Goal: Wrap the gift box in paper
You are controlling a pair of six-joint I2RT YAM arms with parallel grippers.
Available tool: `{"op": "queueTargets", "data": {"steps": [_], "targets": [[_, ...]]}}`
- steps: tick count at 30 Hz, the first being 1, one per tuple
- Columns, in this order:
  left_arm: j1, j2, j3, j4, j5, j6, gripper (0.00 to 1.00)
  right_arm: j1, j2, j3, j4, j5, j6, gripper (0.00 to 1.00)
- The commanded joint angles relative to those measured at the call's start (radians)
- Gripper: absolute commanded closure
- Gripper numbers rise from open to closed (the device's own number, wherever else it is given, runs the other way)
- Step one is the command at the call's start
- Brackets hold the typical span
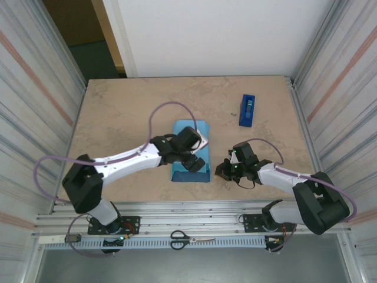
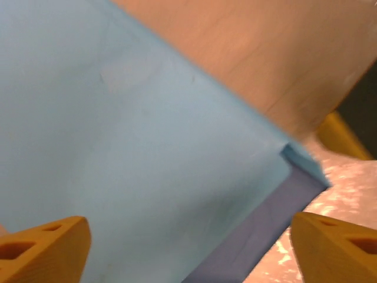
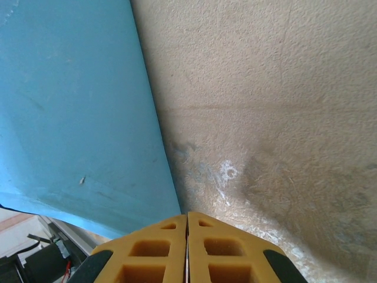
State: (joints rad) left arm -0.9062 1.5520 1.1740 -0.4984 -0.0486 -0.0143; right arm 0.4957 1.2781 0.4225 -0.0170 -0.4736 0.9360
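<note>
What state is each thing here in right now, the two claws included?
the paper: folded over the box, light face up.
the gift box: covered, no corner peeking out.
left gripper: open, over the paper.
right gripper: shut, empty, beside the paper.
tape dispenser: set apart, far right, away from both grippers.
scissors: closed, lying at the near edge.
</note>
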Motion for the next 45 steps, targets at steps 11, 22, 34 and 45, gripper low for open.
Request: {"op": "queueTargets", "data": {"steps": [11,22,34,45], "targets": [[0.297,0.125,0.075,-0.031,0.685,-0.226,0.92,0.032,0.052,0.028,0.032,0.015,0.023,0.96],[0.287,0.206,0.006,-0.008,0.569,-0.253,0.95,0.05,0.1,0.039,0.117,-0.023,0.043,1.0],[0.282,0.209,-0.075,0.062,0.5,-0.364,0.96,0.053,0.123,0.044,0.16,-0.033,0.069,1.0],[0.26,0.214,-0.097,0.099,0.434,-0.437,0.98,0.04,0.11,0.045,0.11,-0.011,0.054,0.98]]}}
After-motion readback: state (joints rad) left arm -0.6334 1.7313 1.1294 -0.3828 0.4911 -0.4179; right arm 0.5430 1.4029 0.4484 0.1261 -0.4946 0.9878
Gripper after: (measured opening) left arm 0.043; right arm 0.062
